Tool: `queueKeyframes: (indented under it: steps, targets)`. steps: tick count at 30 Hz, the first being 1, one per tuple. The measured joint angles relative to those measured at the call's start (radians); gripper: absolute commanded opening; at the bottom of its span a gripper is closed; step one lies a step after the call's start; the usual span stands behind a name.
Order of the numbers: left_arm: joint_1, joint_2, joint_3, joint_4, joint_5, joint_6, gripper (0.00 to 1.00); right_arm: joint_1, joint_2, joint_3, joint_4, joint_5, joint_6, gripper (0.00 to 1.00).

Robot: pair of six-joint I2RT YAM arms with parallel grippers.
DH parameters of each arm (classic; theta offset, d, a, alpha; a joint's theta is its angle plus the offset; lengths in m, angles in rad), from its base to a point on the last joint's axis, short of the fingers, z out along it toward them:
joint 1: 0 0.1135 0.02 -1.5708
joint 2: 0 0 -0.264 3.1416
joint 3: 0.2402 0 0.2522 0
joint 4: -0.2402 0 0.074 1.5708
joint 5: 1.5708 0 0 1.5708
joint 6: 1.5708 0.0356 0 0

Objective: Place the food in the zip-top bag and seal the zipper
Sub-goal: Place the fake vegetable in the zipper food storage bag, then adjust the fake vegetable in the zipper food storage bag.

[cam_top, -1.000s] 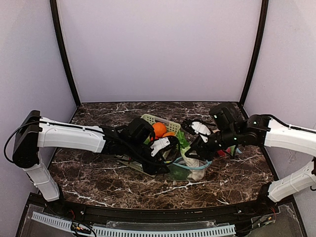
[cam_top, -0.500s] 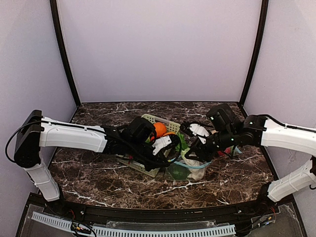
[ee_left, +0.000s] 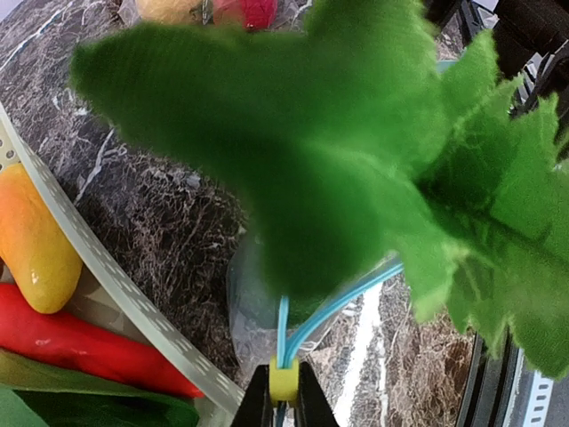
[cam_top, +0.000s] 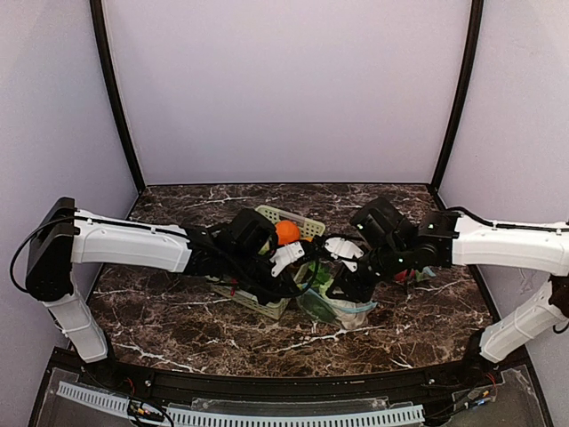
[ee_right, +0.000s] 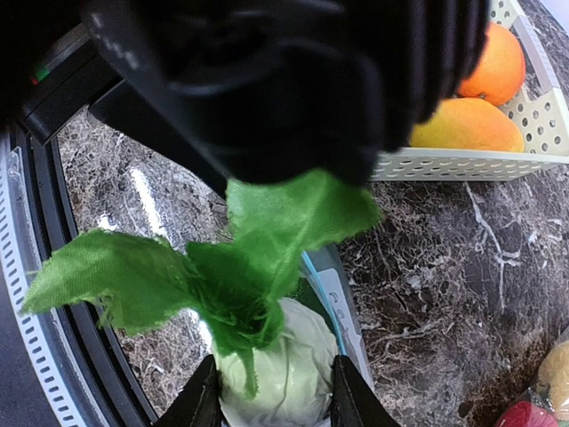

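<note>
Bottom centre of the left wrist view, the left gripper (ee_left: 284,396) is pinched tight on what looks like the yellow slider (ee_left: 284,381) at the end of the blue zipper track (ee_left: 342,300) of the zip-top bag (ee_left: 253,302). Low centre of the right wrist view, the right gripper (ee_right: 276,396) clamps the white radish (ee_right: 284,369) above the bag mouth. The best approach is probably to hold that corner up and taut, lower the root past the track, tuck in the leaves (ee_right: 258,258), then let go. No writing is legible.
</note>
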Motion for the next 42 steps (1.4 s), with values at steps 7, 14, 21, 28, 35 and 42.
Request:
queueKeyframes:
  steps: [7, 14, 21, 28, 35, 42]
  targets:
    - [0.012, -0.018, -0.012, -0.043, -0.008, 0.013, 0.01, 0.022, 0.068, 0.044, 0.000, 0.018, 0.000, 0.00]
    - [0.019, -0.019, -0.016, -0.053, 0.008, 0.014, 0.01, 0.030, 0.088, 0.058, 0.012, 0.045, 0.015, 0.34]
    - [0.020, -0.039, -0.015, -0.033, 0.071, 0.019, 0.01, 0.020, -0.027, 0.009, 0.008, 0.025, 0.065, 0.69]
    - [0.023, -0.042, -0.008, -0.037, 0.113, 0.027, 0.01, 0.014, -0.116, -0.019, 0.029, 0.003, 0.121, 0.75]
    - [0.024, -0.042, -0.007, -0.037, 0.122, 0.034, 0.01, 0.001, -0.138, -0.067, 0.087, 0.021, 0.183, 0.51]
    - [0.024, -0.042, -0.007, -0.037, 0.129, 0.037, 0.01, -0.013, -0.131, -0.076, 0.177, 0.016, 0.207, 0.41]
